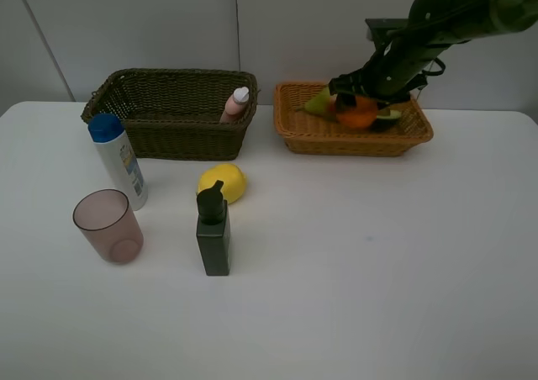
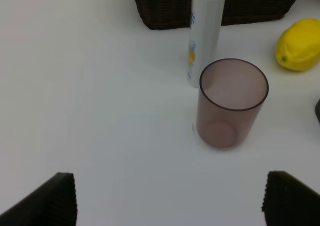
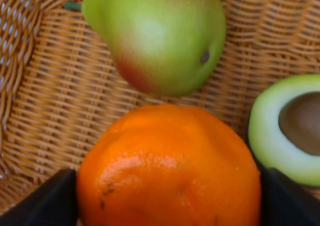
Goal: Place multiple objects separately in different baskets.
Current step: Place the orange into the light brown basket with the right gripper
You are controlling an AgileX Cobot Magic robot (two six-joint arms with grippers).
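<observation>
- Upper right of the overhead view: light orange-tan shallow wicker basket [image 1: 353,141] holds a green-red pear [image 1: 320,102], an avocado half [image 1: 387,118] and a round orange [image 1: 357,113].
- Right gripper [image 3: 170,202]: fingers pinch the orange from both sides, and the dark pads touch its skin in the right wrist view. Can't tell if the fruit rests on the weave or hangs just above it.
- Upper left: dark brown-green deeper wicker basket [image 1: 181,138] w/ a pink bottle [image 1: 236,105] leaning inside at its right end.
- On the white table [image 1: 378,271], not yet sorted:
  - White bottle w/ blue cap [image 1: 119,160], upright, just in front of the dark basket's left corner.
  - Translucent pinkish cup [image 1: 108,226] at lower left, close beside that bottle; contact unclear.
  - Yellow lemon [image 1: 223,182] left of centre.
  - Dark green pump bottle [image 1: 213,231] just in front of the lemon.
- Left gripper [image 2: 170,202]: fingers spread wide, nothing b/w them, over bare table near the cup.
- Progress, my read:
  - Approx. half done, w/ four of eight items in baskets.
  - Fruit seems to go in the light basket and containers in the dark one.
  - So the lemon likely joins the fruit, and the two bottles and the cup go w/ the pink bottle.
- Overhead view gives the whole layout, but the arm hides the grip and the left gripper is out of frame.
- Right wrist view alone shows pad contact, the avocado's brown pit and the pear's red blush. It shows nothing of the table.
- Left wrist view alone shows the left fingers and that the cup is empty.
</observation>
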